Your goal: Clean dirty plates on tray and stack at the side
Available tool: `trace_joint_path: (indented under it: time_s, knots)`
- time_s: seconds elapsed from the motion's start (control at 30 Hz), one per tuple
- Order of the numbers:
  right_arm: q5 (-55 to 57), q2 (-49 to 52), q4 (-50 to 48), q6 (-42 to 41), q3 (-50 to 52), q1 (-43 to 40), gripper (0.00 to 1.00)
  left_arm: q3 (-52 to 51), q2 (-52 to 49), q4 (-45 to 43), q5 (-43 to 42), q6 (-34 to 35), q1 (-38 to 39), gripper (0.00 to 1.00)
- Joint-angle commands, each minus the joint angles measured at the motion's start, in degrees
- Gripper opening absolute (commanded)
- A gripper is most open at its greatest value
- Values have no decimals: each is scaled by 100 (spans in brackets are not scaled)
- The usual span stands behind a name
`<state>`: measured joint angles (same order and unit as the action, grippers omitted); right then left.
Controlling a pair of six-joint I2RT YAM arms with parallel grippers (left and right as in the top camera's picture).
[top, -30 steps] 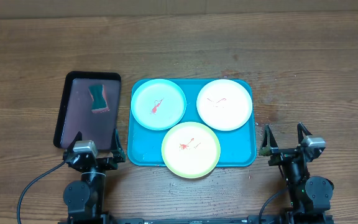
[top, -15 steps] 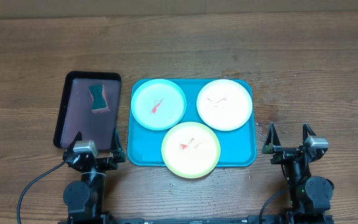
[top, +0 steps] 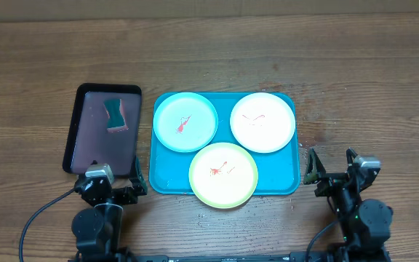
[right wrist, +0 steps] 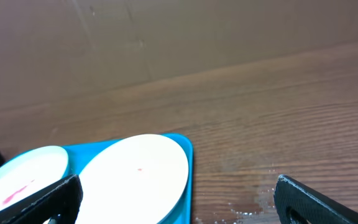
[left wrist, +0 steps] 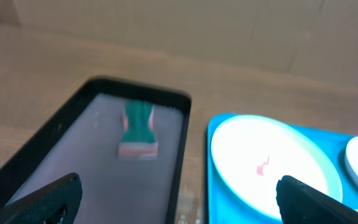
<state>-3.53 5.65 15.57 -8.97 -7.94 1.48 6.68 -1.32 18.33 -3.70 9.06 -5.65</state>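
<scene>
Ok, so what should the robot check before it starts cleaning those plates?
1. Left hand open and holding nothing: ok.
2. Right hand open and holding nothing: ok.
3. Sponge lying free in the dark tray: ok.
4. Light blue plate, white plate and yellow-green plate all on the teal tray: ok.
5. Plates clean: not ok, each shows red smears.
6. Sponge wet enough to wipe: cannot tell.
</scene>
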Motion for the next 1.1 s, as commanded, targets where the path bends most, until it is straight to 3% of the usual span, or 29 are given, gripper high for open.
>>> trace_joint_path:
  time_s: [0.0, 0.23, 0.5, 0.67, 0.83, 1.07]
  knots:
    - [-234, 595, 173, -31, -789, -37, 100, 811, -278, 511, 199, 79, 7, 100]
    - [-671, 2151, 1016, -26, -2052, -37, 100, 2079, -1386, 1504, 225, 79, 7, 100]
    - [-1207, 4144, 2649, -17, -3853, -37, 100, 4052, -3316, 2813, 221, 79, 7, 100]
    - [-1510, 5115, 3112, -26, -4406, -37, 100, 4533, -4148, 3462, 214, 83, 7, 100]
    - [-2081, 5466, 2774, 24, -4411, -37, 100, 4531, -4601, 3556, 214, 83, 7, 100]
    - [-2050, 5521, 2583, 46, -4411, 184, 100, 4535, -5088, 2616, 157, 173, 9, 99]
